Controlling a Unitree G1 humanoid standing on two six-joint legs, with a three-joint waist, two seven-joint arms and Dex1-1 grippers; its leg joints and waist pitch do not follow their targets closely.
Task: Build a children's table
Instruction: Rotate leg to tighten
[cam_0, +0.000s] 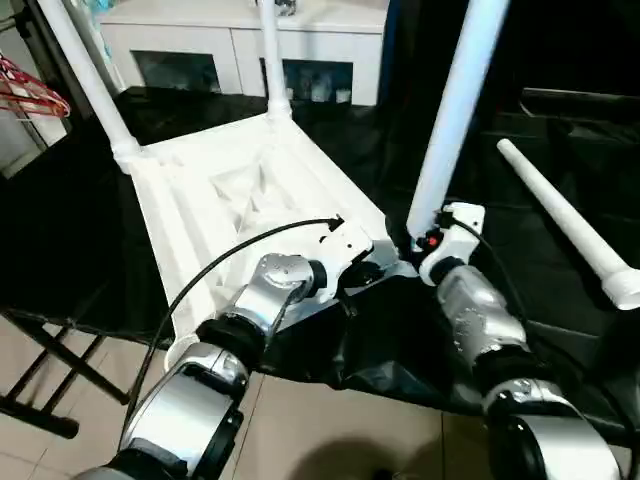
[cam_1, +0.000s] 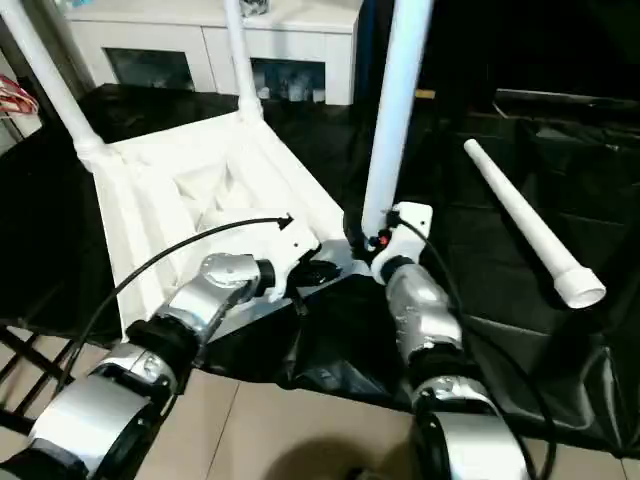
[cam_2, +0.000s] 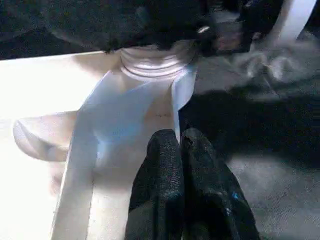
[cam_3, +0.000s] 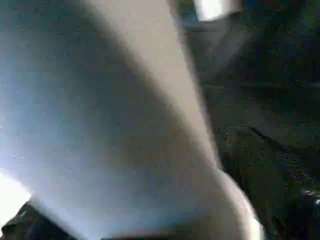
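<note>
The children's table top (cam_0: 230, 190) lies upside down on a black cloth, ribbed underside up. Two white legs (cam_0: 90, 80) (cam_0: 272, 60) stand in its far corner sockets. A third leg (cam_0: 455, 110) stands upright at the near right corner, looming large and close in the right wrist view (cam_3: 125, 125). My right gripper (cam_0: 422, 242) is at this leg's base, its wrist right against the tube. My left gripper (cam_2: 182, 165) is shut, its tips pinching the top's white rim just short of that corner socket (cam_2: 155, 62). A fourth leg (cam_0: 570, 225) lies loose on the cloth to the right.
A white cabinet (cam_0: 240, 40) with glass doors stands behind the table. Red hangers (cam_0: 30, 95) hang at the far left. The black cloth (cam_0: 80, 230) drapes over the work surface's near edge, with dark stand legs (cam_0: 50, 380) on the tiled floor below.
</note>
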